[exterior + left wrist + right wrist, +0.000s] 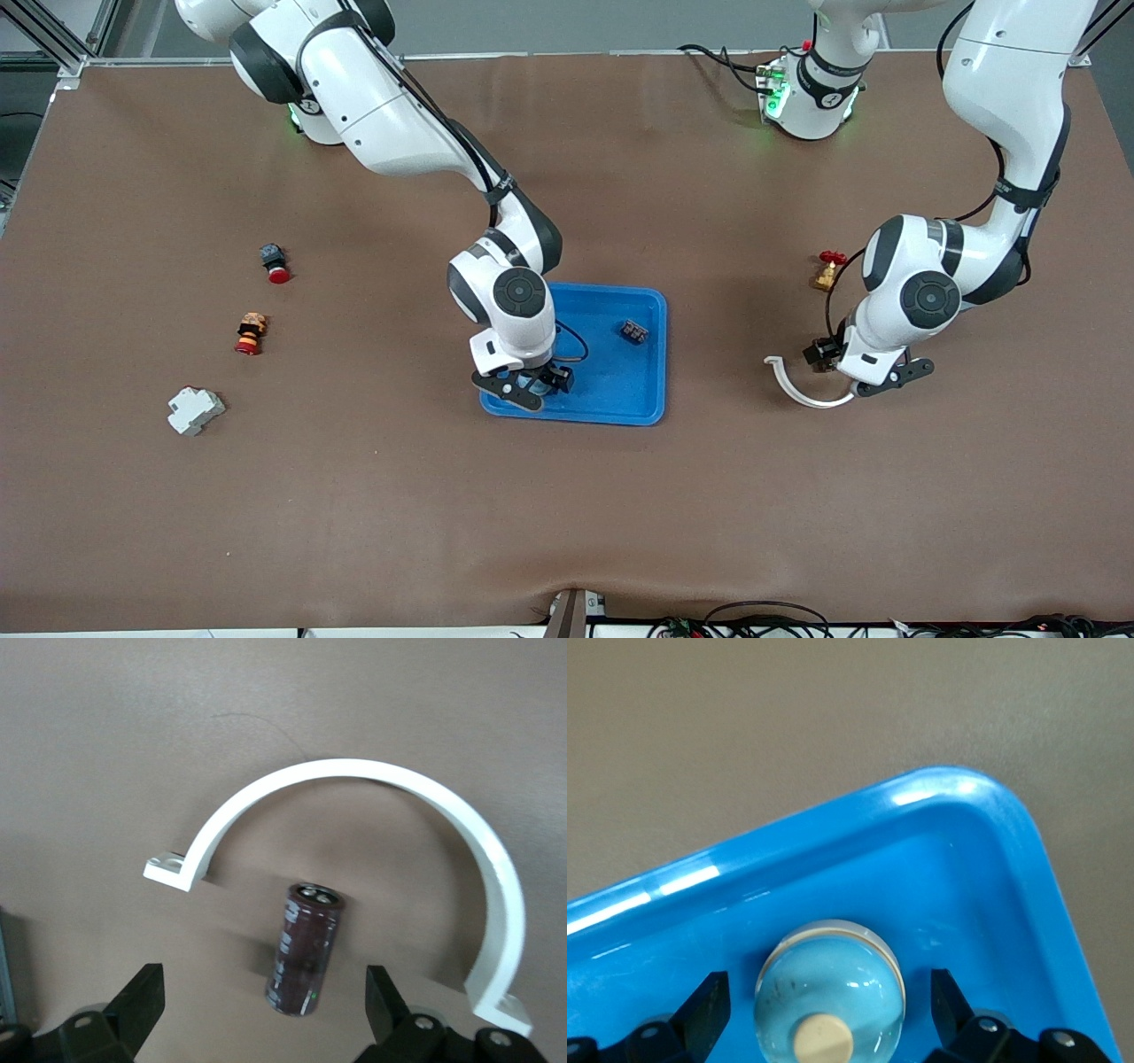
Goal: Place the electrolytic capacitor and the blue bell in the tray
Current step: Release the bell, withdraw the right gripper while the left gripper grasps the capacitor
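- Front view gives me the table (567, 514) as the biggest thing, brown and wide, with the blue tray (620, 390) about at its middle.
- On the tray floor, toward two o'clock from the tray's middle, I see a small dark part (633, 331); I cannot tell what it is.
- My right gripper (524, 383) sits low over the tray corner at about seven o'clock from the tray's middle. Its fingers stand apart with the blue bell (829, 983) between them, untouched on both sides in the right wrist view. I judge the bell is resting on the tray floor, tucked into that corner, so its half of the task looks done.
- My left gripper (873, 377) hangs over bare table at three o'clock from the tray, well apart from it, fingers spread wide and holding nothing.
- A white curved bracket (372, 859) lies on the table there, arching around the electrolytic capacitor (304, 948).
- That capacitor lies on its side inside the arch, between the open fingers in the left wrist view, touching neither. I read this as lined up for a grasp, with the bracket close enough to snag a fingertip.
- Off at nine o'clock from the tray lie a white block (196, 410), an orange-and-red part (251, 333) and a red-capped button (275, 263); a small brass valve (829, 270) sits near the left arm.
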